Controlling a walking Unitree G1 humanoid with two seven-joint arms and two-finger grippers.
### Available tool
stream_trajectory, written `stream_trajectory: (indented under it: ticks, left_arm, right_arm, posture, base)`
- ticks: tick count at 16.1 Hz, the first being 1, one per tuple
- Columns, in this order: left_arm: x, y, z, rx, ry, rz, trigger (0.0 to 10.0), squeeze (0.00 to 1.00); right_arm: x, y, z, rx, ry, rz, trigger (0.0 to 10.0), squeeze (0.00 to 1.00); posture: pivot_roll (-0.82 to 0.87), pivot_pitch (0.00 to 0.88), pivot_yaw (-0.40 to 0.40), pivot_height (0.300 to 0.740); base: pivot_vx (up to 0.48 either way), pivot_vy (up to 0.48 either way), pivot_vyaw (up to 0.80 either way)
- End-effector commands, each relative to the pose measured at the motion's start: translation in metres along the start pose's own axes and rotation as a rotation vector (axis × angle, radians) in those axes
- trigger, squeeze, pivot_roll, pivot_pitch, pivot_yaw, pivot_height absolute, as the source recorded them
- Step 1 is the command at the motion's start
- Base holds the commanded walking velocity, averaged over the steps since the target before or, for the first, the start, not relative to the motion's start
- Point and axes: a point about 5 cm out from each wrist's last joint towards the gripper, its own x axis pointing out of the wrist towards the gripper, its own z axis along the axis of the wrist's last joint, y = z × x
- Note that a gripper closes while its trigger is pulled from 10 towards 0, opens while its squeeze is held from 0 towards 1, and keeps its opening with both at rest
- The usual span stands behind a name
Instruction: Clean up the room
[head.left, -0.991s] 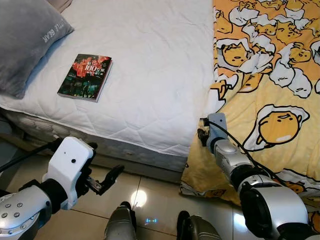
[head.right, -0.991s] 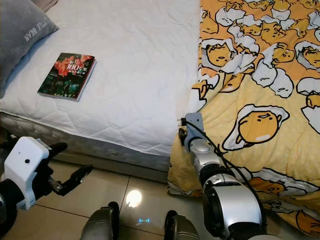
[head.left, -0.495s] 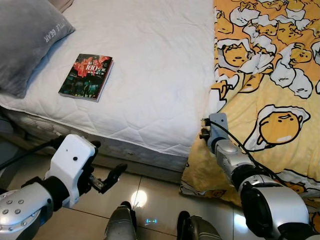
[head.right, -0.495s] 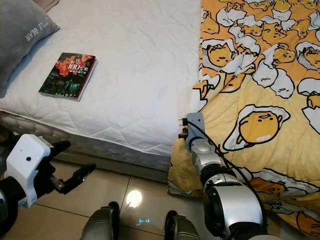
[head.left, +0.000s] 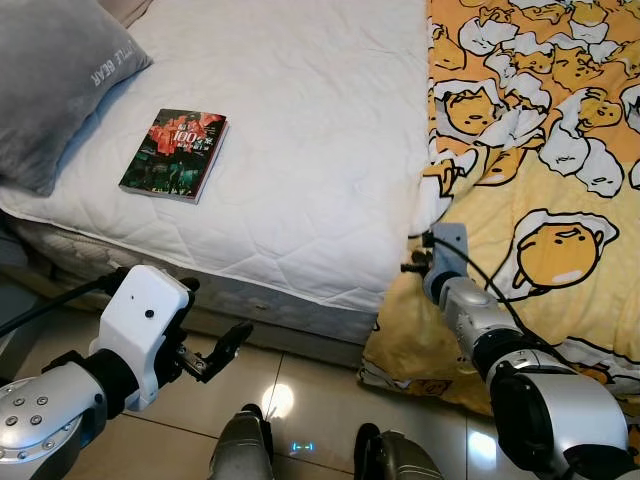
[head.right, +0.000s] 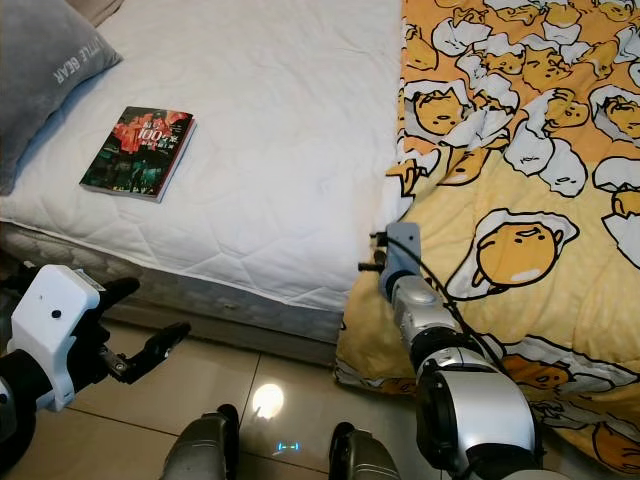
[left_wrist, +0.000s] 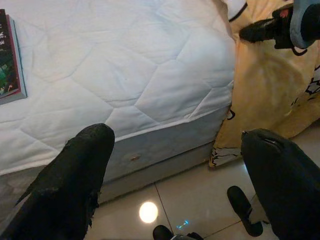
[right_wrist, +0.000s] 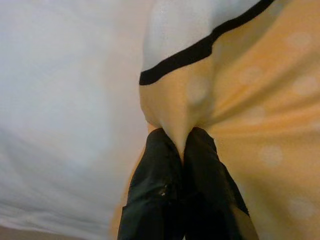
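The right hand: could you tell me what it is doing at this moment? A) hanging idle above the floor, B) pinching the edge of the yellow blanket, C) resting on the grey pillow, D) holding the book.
B: the right hand has its black fingers closed on a fold of the yellow blanket at the bed's edge.

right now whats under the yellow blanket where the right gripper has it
The right gripper pinches the yellow blanket at its edge, shut on a fold. Beside that edge the white mattress lies bare, and the blanket drapes down toward the floor. What lies beneath the blanket is covered.
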Motion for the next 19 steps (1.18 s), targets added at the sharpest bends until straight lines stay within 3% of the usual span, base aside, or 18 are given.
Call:
stream_trajectory:
  ticks: [1,3,4,6,7,9,10,11,13,19]
  left_arm:
    - [0.001,-0.001,-0.002,-0.007,0.002,0.005,10.0,0.95]
    - [0.003,-0.001,-0.002,-0.011,-0.006,0.009,10.0,0.95]
    - [0.004,0.000,-0.001,-0.011,-0.012,0.013,10.0,0.95]
    - [0.005,0.001,-0.001,-0.012,-0.017,0.018,10.0,0.95]
    - [0.005,0.001,-0.002,-0.015,-0.017,0.019,10.0,0.95]
    - [0.007,-0.004,-0.002,-0.017,-0.020,0.005,10.0,0.96]
    - [0.007,-0.004,-0.002,-0.017,-0.021,0.003,10.0,0.95]
    - [0.007,-0.003,-0.002,-0.015,-0.021,0.005,10.0,0.95]
    - [0.005,-0.001,-0.003,-0.011,-0.014,0.009,10.0,0.95]
    - [0.005,-0.001,-0.003,-0.011,-0.014,0.009,10.0,0.95]
  right_arm:
    - [0.000,-0.002,0.021,0.056,-0.124,0.069,0.0,0.00]
    - [-0.003,0.003,0.038,0.143,-0.246,0.176,0.0,0.00]
    - [-0.011,0.007,0.058,0.266,-0.394,0.275,0.0,0.00]
    - [-0.025,0.008,0.068,0.422,-0.513,0.344,0.0,0.00]
    - [-0.028,0.011,0.047,0.430,-0.438,0.339,0.0,0.00]
    - [-0.033,0.018,-0.064,0.118,0.085,0.277,0.0,0.00]
    - [-0.037,0.018,-0.077,0.081,0.150,0.266,0.0,0.00]
    - [-0.046,0.022,-0.101,0.134,0.248,0.238,0.0,0.00]
    - [-0.051,0.032,-0.109,0.138,0.264,0.252,0.0,0.00]
    - [-0.051,0.032,-0.109,0.138,0.264,0.252,0.0,0.00]
  posture:
    - [0.30,0.224,-0.034,0.740]
    - [0.30,0.221,-0.034,0.740]
    - [0.29,0.219,-0.035,0.740]
    - [0.28,0.216,-0.035,0.740]
    - [0.27,0.212,-0.036,0.740]
    - [0.28,0.204,-0.028,0.740]
    - [0.28,0.204,-0.028,0.740]
    - [0.29,0.208,-0.027,0.740]
    - [0.29,0.205,-0.025,0.740]
    - [0.29,0.205,-0.025,0.740]
  base:
    - [0.000,0.000,0.00]
    - [0.000,0.000,0.00]
    - [0.000,0.000,0.00]
    - [0.000,0.000,0.00]
    - [0.000,0.000,0.00]
    - [0.000,0.000,0.00]
    - [0.000,0.000,0.00]
    - [0.000,0.000,0.00]
    - [0.000,0.000,0.00]
    - [0.000,0.000,0.00]
